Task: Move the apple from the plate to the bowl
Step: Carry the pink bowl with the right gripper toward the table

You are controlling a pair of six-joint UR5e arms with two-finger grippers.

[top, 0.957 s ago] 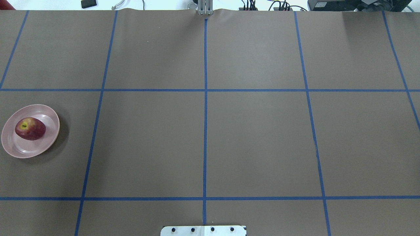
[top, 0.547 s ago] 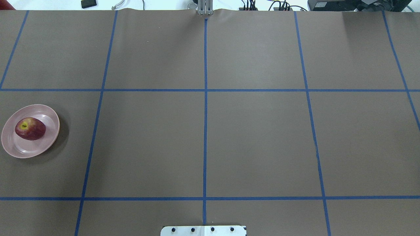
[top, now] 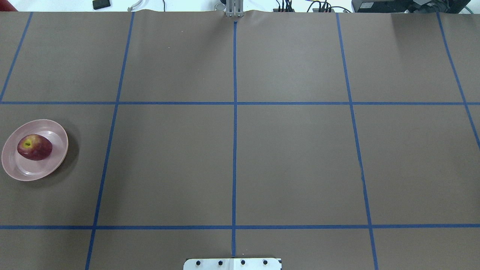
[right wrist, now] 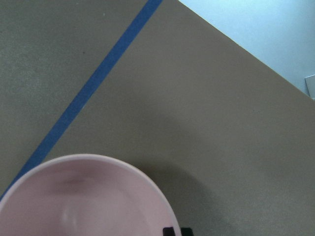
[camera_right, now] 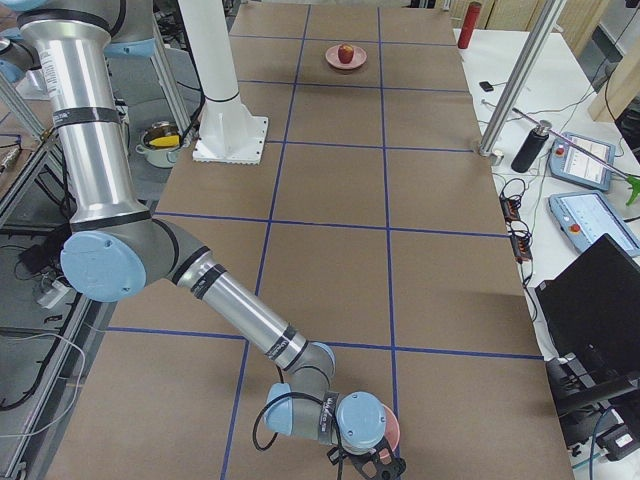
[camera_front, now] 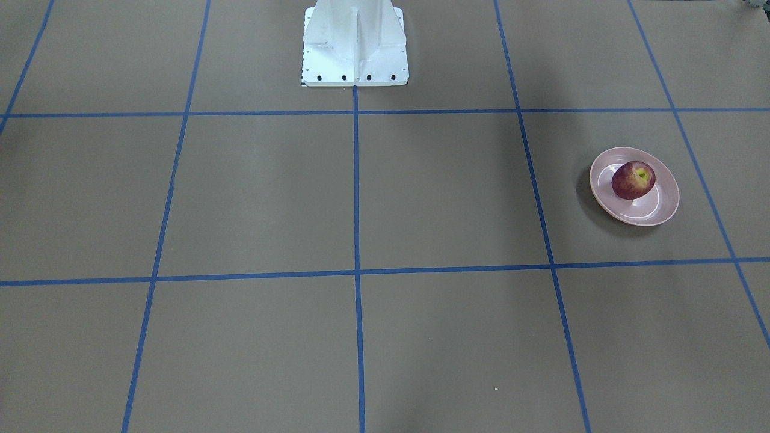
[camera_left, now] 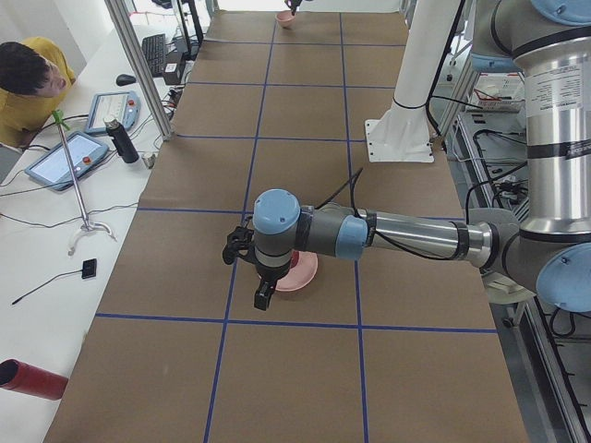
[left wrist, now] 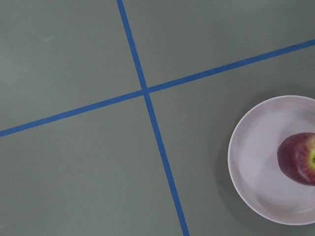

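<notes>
We find the apple (top: 34,147) lying on the plate (top: 15,170) with its yellow-green stem hollow turned upward, at the end of the table (top: 292,157) on the robot's left. The bowl (right wrist: 83,196) stands well apart from it, at the opposite end. In the right wrist view its pale-pink rim fills the lower left corner, next to one of the blue tape lines (right wrist: 93,83). From the exterior left camera we see the left gripper (camera_left: 263,297) hanging close to the plate and hiding part of it. The left wrist view puts the plate at the lower right, with the apple cut by the frame edge. From the exterior right camera the right gripper (camera_right: 365,462) sits just beside a sliver of the bowl. The fingers of the left gripper are wide apart, and those of the right gripper are nearly together.
</notes>
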